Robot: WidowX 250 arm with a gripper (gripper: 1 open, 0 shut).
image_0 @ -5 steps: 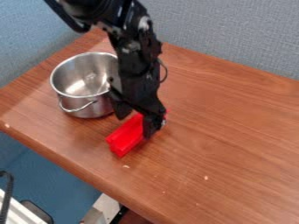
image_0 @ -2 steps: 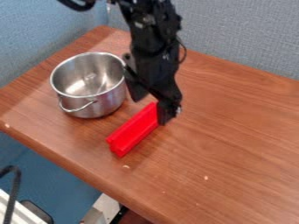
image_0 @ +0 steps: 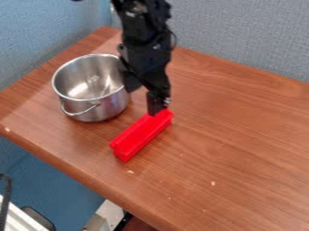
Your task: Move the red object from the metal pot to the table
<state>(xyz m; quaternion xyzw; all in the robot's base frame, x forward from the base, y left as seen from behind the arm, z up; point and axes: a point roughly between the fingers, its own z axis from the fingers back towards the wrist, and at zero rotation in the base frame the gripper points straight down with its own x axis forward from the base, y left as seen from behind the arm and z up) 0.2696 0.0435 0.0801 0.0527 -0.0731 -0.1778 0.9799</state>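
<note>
Red block (image_0: 143,135) lying on table (image_0: 229,144) below released jaws (image_0: 154,101), apparently set down there, outside pot (image_0: 90,87), to finish the transfer.

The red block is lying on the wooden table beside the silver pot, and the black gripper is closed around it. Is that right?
Not quite: the gripper isn't closed around the block; the camera view shows its jaws apart above the block's far end. The red block does lie on the wooden table beside the silver pot.
</note>
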